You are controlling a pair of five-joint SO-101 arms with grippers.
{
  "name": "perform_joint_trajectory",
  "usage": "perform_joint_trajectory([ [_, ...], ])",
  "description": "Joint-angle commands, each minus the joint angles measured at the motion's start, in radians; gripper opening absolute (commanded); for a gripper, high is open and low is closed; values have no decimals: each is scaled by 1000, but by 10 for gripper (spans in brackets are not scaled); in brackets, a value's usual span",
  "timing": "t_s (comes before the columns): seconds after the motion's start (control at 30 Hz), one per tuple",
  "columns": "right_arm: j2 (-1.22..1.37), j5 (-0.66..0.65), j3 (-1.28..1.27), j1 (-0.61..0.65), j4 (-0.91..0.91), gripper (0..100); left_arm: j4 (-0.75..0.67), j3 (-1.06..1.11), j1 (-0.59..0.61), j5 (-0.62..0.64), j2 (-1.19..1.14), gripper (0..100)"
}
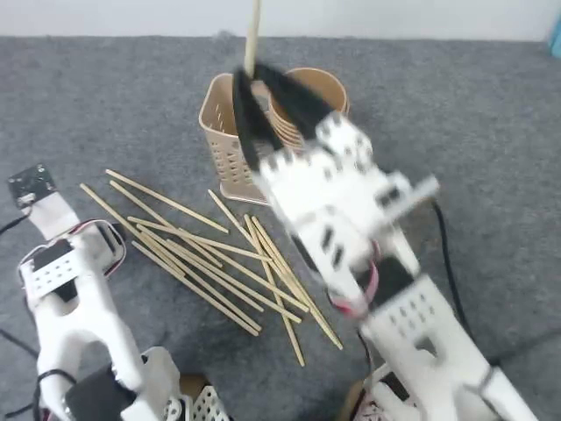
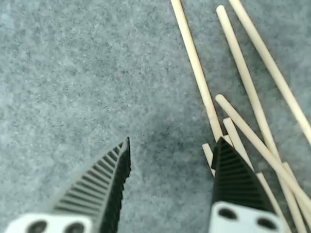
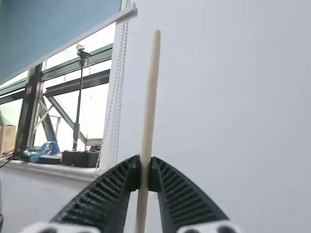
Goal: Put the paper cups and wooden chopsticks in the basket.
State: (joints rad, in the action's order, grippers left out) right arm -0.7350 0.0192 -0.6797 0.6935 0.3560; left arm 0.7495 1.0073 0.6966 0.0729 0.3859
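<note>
Here, the right gripper [image 3: 144,170] is pressed together on a single wooden chopstick [image 3: 150,97], pinching it low on its shaft so that it stands nearly upright above the fingertips. In the high view this gripper [image 1: 252,81] hangs over the basket [image 1: 223,149], and the held chopstick [image 1: 252,35] rises from it past the far edge of the grey carpet [image 1: 456,114]. The basket, a beige slotted one, stands upright near the middle of the carpet's far edge. A stack of brown paper cups [image 1: 320,83] sits inside it, on the side nearer the right arm.

The left gripper [image 2: 172,145] is partly open and holds nothing, low over the carpet toward the near left corner. One fingertip [image 2: 228,165] lies over the ends of several loose chopsticks [image 2: 243,87]; whether it touches them cannot be told. The loose chopsticks [image 1: 219,259] lie scattered and crossing on the carpet, between the basket and the near edge.
</note>
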Motion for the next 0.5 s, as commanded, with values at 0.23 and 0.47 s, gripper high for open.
perform_joint_trajectory([
  [0.23, 636, 97, 601, -93, -7, 7, -15, -44, 2, 11, 5, 261],
  [0.47, 700, 98, 582, -122, -71, 7, -17, -44, 2, 11, 5, 261],
])
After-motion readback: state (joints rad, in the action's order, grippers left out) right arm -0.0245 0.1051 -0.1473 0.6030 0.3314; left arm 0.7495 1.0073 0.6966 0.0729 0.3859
